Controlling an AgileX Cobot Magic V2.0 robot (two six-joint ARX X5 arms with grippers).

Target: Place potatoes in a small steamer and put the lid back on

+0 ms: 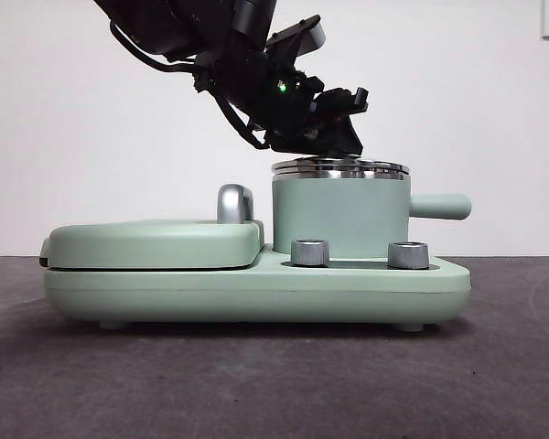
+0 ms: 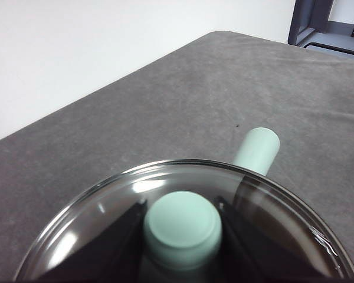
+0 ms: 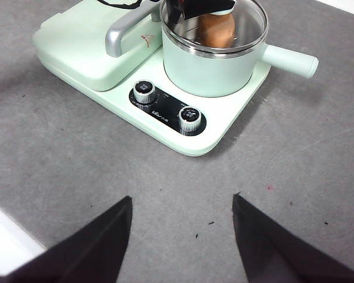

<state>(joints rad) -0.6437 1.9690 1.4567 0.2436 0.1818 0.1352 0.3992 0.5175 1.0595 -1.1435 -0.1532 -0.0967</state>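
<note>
Lid: the lid [image 2: 183, 236] is sitting flat on the small steamer [image 1: 340, 218], its steel rim meeting the pot's rim all round in the front view.
Left gripper: the left gripper [image 2: 182, 236] is reaching down from the upper left over the pot, its jaws pressing on either side of the mint-green knob [image 2: 182, 227].
Right gripper: the right gripper [image 3: 182, 236] is waiting well back over the bare table [image 3: 295, 153], jaws standing apart and carrying nothing.
Potato: the potato [image 3: 217, 29] is lying inside the steamer, showing orange-brown through the glass.
Handling: the lid is looking stiff, smooth and breakable, glass in a metal band, so probably slippery at the edge and moderately heavy; the knob is the one sound place to be holding it.
Progress: the task is appearing nearly finished, with only the letting go remaining.
Surroundings: the griddle cover [image 1: 156, 242] is lying to the left of the pot, and two dials [image 1: 310, 252] are facing near.
</note>
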